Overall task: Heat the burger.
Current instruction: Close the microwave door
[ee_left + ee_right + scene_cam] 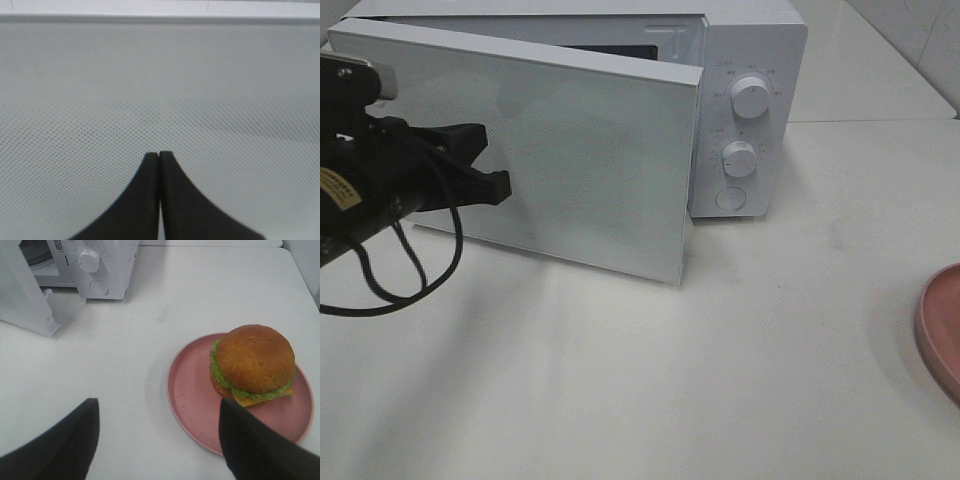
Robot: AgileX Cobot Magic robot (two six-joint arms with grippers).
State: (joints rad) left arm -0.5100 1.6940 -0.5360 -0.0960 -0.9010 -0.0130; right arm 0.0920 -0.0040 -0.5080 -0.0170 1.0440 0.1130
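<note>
Clearly the burger (254,366) sits on the pink plate (195,400), well apart from the microwave (745,110), under the wide-open right gripper (157,440). Soft, stacked and probably squashy, it wants a gentle hold across the bun's sides. The left gripper (159,156), pressed closed and empty, faces the microwave door (580,150).

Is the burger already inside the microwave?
No, the burger sits on the pink plate on the table, apart from the microwave, whose door is open.

The microwave (750,110) looks like smooth white plastic, its door (570,160) dotted with fine mesh, the plate (200,400) matte pink, the burger (254,362) bun maybe slightly glossy.
</note>
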